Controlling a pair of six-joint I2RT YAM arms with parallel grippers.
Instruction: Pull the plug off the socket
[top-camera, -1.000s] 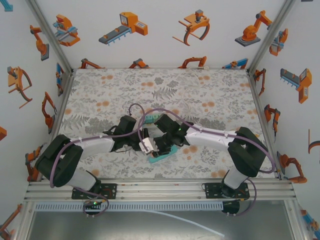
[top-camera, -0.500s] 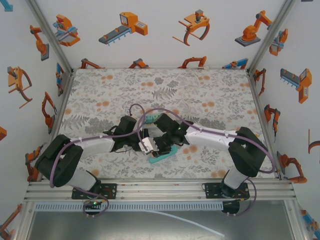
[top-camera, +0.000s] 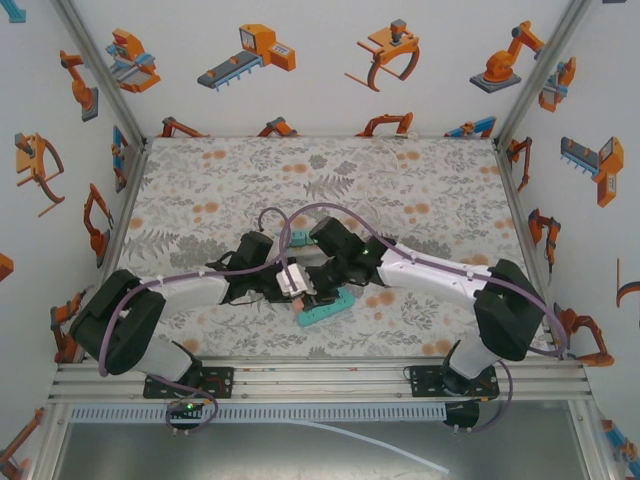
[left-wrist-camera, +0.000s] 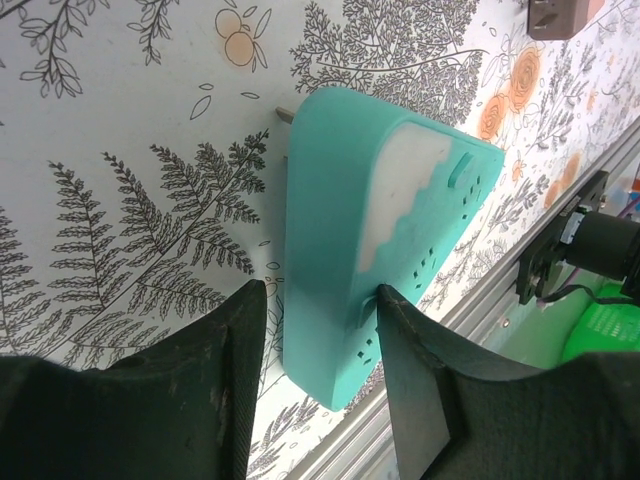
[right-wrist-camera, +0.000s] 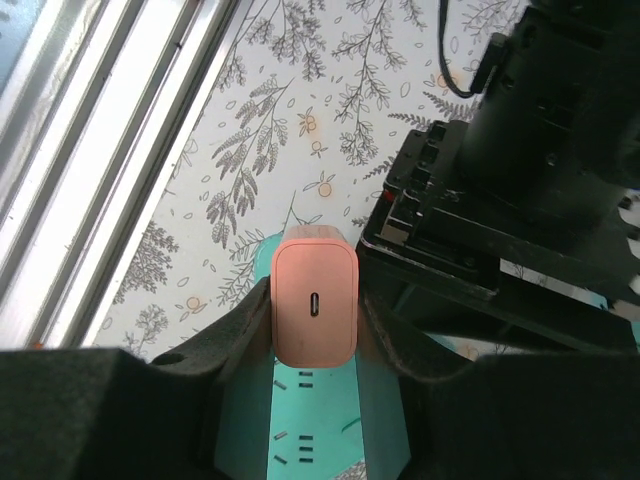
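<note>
We are looking at the two arms meeting near the middle of the table (top-camera: 220, 180), a little toward six o'clock; the left arm is reaching in from eight o'clock and the right arm from four o'clock. The right gripper (right-wrist-camera: 315, 312) is clenching the pink plug (right-wrist-camera: 315, 285) by its two flat sides, with the port face turned to the wrist camera; the teal socket (right-wrist-camera: 320, 415) is lying on the table beneath it. In the top view the plug (top-camera: 292, 282) is sitting at about nine o'clock from the socket (top-camera: 326, 312); it seems to be clear of the socket, though the arms are crowding that spot. The left gripper (left-wrist-camera: 320, 310) is straddling the near end of the socket (left-wrist-camera: 340, 220); the finger (left-wrist-camera: 430, 400) at three o'clock is lying against its edge, while a strip of table is showing between the socket and the finger at nine o'clock; we cannot tell whether these jaws are gripping it or standing loose. A metal prong (left-wrist-camera: 284, 114) is sticking out of the socket's far end, at eleven o'clock in that view.
</note>
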